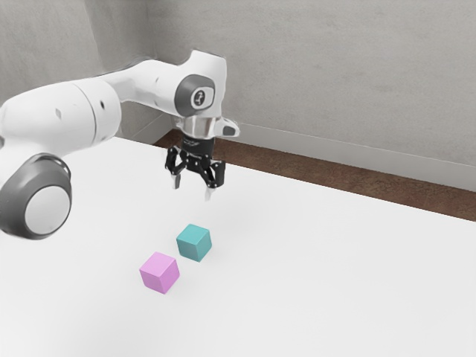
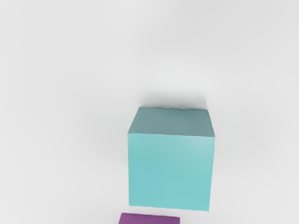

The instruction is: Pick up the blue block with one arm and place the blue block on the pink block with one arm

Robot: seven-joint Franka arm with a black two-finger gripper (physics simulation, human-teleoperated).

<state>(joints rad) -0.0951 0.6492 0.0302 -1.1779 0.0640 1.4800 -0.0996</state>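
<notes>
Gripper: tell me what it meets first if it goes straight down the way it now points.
Most likely the blue block, almost directly below the open gripper and close under the hand in the wrist view. Depth is unclear: it could straddle the block and touch the table instead.

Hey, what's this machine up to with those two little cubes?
A white robot arm hangs its black gripper, open and holding nothing, over a blue block on a white table. A pink block sits close beside the blue one, with a small gap between them. Both blocks rest on the table. The blue one is not yet picked up, so stacking it on the pink one hasn't begun.
</notes>
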